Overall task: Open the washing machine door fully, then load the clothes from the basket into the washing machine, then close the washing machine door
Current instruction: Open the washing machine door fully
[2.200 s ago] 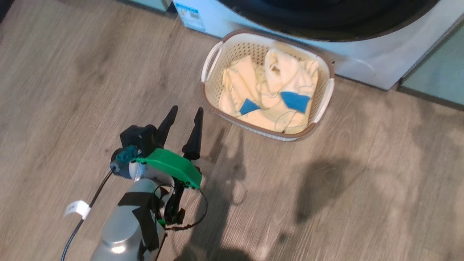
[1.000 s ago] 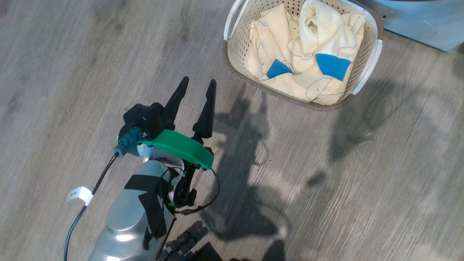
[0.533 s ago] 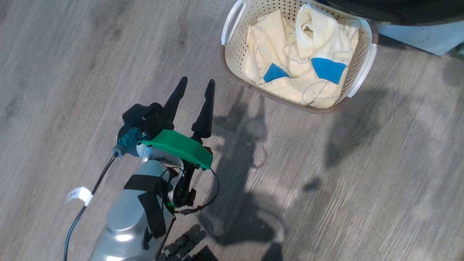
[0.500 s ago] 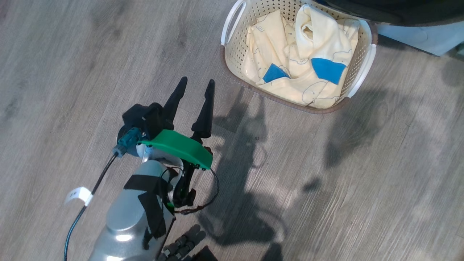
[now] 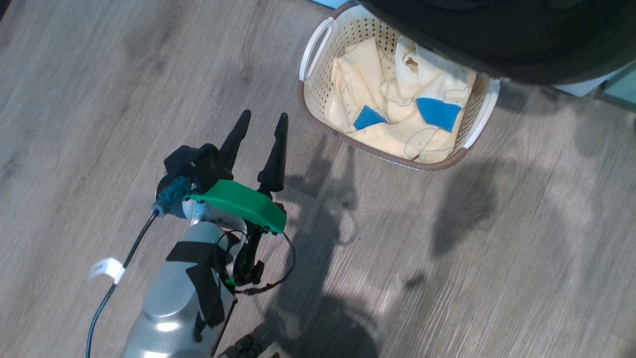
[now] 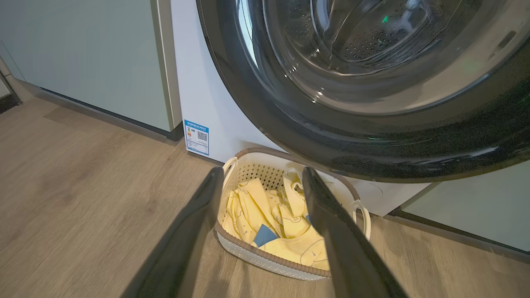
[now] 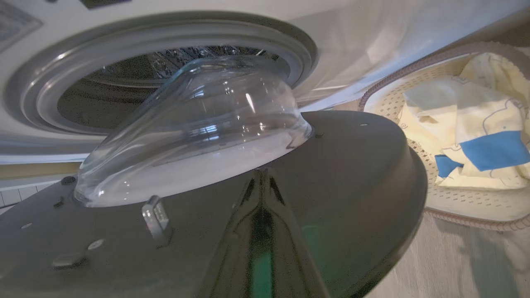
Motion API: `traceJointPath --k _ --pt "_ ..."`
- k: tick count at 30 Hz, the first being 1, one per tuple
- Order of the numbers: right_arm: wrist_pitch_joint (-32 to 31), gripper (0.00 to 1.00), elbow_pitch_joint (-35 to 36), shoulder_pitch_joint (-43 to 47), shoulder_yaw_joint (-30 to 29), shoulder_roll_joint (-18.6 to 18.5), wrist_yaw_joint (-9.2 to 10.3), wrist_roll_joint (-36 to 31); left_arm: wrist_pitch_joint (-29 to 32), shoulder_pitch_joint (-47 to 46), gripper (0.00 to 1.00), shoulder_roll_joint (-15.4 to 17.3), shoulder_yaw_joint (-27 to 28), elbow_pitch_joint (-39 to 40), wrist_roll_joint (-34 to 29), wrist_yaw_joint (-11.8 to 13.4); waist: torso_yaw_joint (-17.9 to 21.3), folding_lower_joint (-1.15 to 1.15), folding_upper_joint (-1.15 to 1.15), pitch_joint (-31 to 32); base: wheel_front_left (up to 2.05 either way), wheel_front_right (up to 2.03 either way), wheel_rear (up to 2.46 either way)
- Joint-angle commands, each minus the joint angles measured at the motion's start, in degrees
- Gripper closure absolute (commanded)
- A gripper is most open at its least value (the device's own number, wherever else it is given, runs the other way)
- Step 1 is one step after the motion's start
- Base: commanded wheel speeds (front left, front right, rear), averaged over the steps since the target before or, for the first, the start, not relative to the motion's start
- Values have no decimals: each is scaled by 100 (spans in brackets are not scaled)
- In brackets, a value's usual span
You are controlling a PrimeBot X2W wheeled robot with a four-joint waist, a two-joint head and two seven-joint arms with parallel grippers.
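Head looks down; every view shares the basket (image 5: 318, 89).

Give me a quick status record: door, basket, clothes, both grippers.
door: partly open, rim overhanging the basket
clothes: in the basket
left gripper: fingers apart, empty, above the floor beside the basket
right gripper: fingers shut, tips at the door's inner face beside the glass bowl

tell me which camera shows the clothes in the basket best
The head view: it looks down on the clothes in the basket, only their far corner under the washing machine door. The left wrist view has that arm's fingers across them; the right wrist view cuts them at its edge.
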State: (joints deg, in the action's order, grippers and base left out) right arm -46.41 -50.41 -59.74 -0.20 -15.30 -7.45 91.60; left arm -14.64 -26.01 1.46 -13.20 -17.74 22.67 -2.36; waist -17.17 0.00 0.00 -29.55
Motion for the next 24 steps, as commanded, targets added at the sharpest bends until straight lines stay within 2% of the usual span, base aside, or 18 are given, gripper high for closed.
traceJointPath --k 1,24 --pt "-82 100 241 67 82 157 -3 -42 -36 50 0 142 210 118 -71 -6 18 0 0 63 0 0 0" --pt "-382 100 688 1327 482 870 -3 -146 -36 283 0 142 419 -160 -401 -197 100 0 0 918 0 0 0"
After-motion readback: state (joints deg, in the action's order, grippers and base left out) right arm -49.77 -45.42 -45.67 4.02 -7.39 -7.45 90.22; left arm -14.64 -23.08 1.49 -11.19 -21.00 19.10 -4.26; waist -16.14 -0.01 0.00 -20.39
